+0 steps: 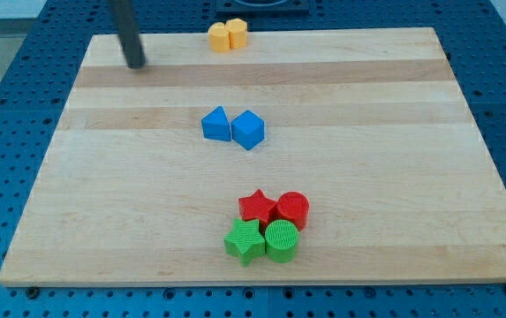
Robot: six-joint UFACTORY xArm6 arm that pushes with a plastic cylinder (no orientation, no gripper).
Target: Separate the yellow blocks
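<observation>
Camera view: no pincer fitted, so no open/shut state to tell; my tip [136, 64] sits far-left on the wooden tabletop [367, 159], well left of the two touching yellow blocks [228, 36] at the far edge. Risk: a push off the seam shoves both ribbed plastic blocks together or off the edge.

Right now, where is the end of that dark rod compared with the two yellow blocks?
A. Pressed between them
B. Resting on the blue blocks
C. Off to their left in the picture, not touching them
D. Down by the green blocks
C: my tip sits near the view's top left, apart from the touching yellow blocks at the board's top edge.
</observation>
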